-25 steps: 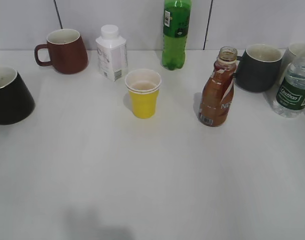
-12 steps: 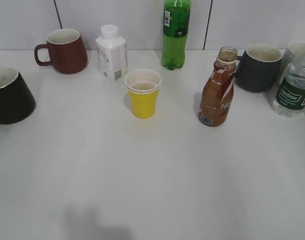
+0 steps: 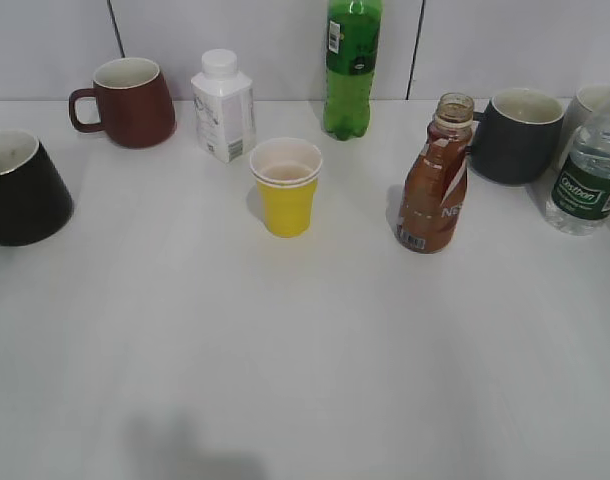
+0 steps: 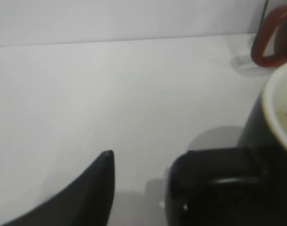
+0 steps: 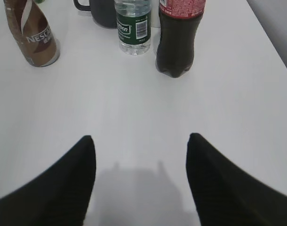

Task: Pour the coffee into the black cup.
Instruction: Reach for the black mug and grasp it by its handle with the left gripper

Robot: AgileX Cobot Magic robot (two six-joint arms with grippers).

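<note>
The coffee bottle (image 3: 435,180) stands upright and uncapped right of centre on my white table (image 3: 305,350), just in front of the dark grey mug (image 3: 515,135) and right of the yellow cup (image 3: 286,186). The black cup (image 3: 20,190) sits at the far left edge, tilted slightly. In my left wrist view, the left gripper (image 4: 143,183) has one finger against that cup's handle and the other apart on bare table; I cannot tell whether it grips. My right gripper (image 5: 139,174) hangs spread wide over empty tabletop, well back from the coffee bottle, a water bottle (image 5: 132,26) and a cola bottle (image 5: 177,35).
</note>
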